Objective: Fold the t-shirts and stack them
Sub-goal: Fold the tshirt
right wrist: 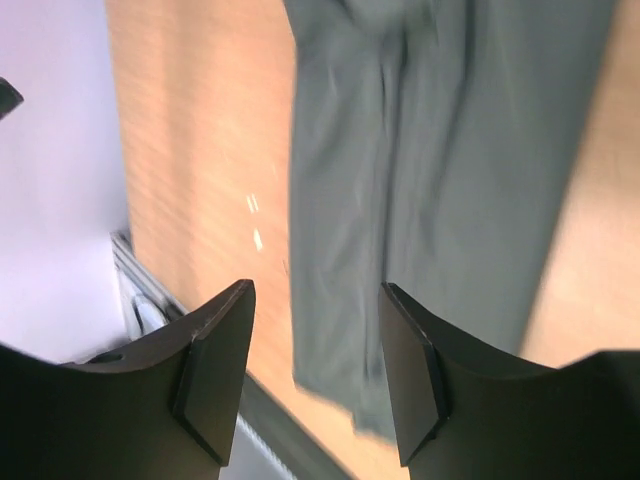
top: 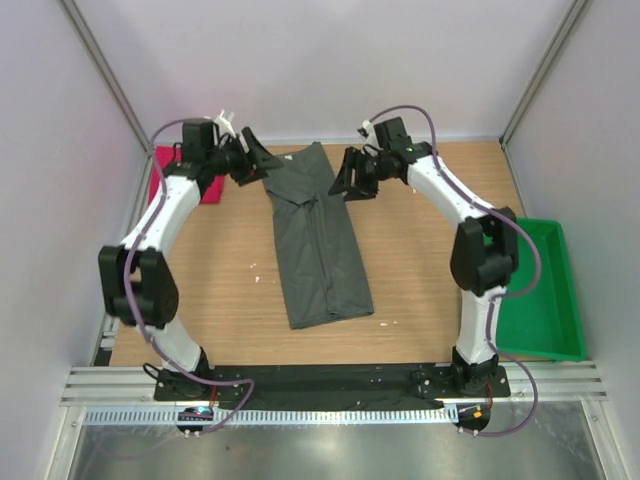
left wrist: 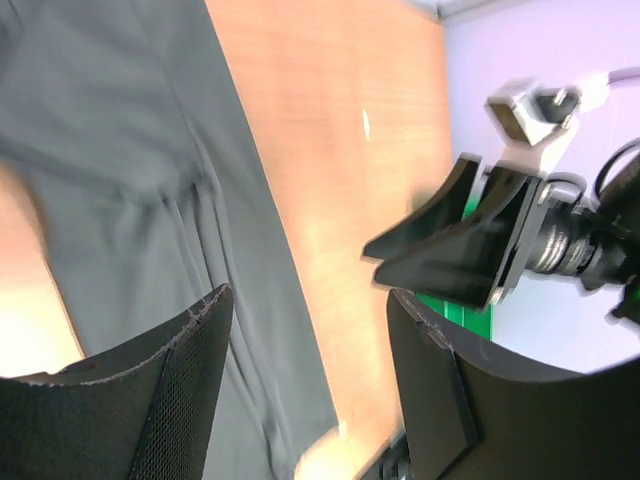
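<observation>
The dark grey-olive t-shirt (top: 318, 238) lies on the wooden table as a long narrow strip, sides folded in, running from the back edge toward the front. It also shows in the left wrist view (left wrist: 130, 190) and the right wrist view (right wrist: 440, 170). The pinkish-red t-shirt (top: 208, 186) lies at the back left, mostly hidden behind the left arm. My left gripper (top: 262, 163) hovers open and empty at the strip's far left corner. My right gripper (top: 347, 180) hovers open and empty at its far right edge.
A green plastic tray (top: 545, 290) stands at the right edge of the table (top: 420, 270), also glimpsed in the left wrist view (left wrist: 470, 315). White walls enclose the back and sides. A metal rail (top: 330, 385) runs along the front by the arm bases.
</observation>
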### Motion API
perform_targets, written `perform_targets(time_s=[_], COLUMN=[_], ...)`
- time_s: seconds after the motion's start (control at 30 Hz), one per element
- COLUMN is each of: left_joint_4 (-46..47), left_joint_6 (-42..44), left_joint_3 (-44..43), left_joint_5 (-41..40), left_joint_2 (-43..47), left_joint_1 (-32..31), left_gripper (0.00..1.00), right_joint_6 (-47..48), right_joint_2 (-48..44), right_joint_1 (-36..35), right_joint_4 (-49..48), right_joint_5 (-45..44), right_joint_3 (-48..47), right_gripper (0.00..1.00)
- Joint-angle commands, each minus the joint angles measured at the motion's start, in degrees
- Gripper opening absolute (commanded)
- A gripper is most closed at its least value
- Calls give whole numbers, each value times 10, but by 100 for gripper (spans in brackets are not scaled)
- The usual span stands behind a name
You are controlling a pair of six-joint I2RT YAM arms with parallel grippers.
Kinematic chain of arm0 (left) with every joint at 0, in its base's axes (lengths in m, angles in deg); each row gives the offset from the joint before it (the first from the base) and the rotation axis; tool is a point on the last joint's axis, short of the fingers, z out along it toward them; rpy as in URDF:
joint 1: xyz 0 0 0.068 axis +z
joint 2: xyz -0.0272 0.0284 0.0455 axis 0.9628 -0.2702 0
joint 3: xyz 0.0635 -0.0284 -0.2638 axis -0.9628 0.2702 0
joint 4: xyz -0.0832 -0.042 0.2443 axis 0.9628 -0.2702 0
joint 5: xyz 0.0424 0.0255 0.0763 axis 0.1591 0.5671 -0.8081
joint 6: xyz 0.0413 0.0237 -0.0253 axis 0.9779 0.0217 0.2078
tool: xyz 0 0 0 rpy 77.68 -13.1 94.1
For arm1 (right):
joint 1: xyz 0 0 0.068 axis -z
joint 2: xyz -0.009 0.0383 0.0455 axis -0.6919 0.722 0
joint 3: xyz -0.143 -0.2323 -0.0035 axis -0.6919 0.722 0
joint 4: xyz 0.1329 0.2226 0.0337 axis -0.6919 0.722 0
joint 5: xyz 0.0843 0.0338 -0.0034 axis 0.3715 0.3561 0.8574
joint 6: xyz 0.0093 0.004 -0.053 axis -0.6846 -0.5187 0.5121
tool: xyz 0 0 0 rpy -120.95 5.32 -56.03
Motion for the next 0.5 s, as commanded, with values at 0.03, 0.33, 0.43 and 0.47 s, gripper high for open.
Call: perform_targets(time_s=[0.03,0.33,0.43,0.47], left_joint_4=[-14,37,38,40], left_joint_6=[7,-120,-155,-166], left_joint_3=[189,532,595,607], left_joint_5=[3,-67,-81,-86], left_joint_2=[138,368,415,425], left_joint_1=[-48,-151,-157,-165], left_gripper=[64,59,59,59], right_joint_6=[66,59,55,52], right_joint_2=[-149,-322,-355,-361], right_joint_1=[-3,-3,-3,-3], right_joint_4=[21,-47,-58,-59], right_joint_5=[-17,-25,-32,-33], right_joint_3=[176,505,565,585], right_gripper=[59,59,59,59])
